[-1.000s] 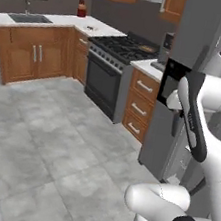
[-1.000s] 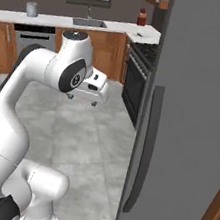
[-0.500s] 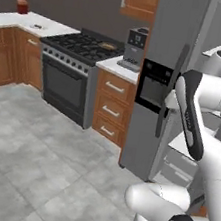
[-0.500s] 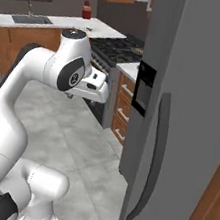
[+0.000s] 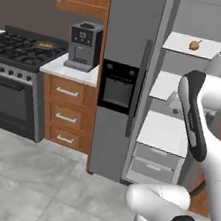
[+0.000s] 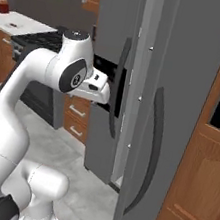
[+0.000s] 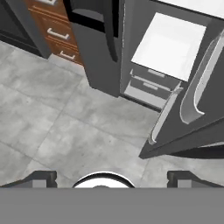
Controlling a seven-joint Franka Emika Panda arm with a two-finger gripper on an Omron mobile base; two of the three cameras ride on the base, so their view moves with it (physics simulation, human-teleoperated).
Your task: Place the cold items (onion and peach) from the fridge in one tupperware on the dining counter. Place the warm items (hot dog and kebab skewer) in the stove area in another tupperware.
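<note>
Fridge (image 5: 123,74) now directly ahead, open side exposed; stove (image 5: 20,52) further left.

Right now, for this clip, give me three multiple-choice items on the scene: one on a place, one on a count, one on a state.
1. Where does the coffee machine stand?
A. on the floor
B. on the counter between stove and fridge
C. inside the fridge

2. How many drawers are stacked under that counter?
A. one
B. three
C. five

3. How is the fridge's right door?
A. swung open
B. shut
C. missing

Answers:
1 B: it sits on the white top beside the stove.
2 B: three handles show, one above another.
3 A: the white shelves are exposed.
</note>
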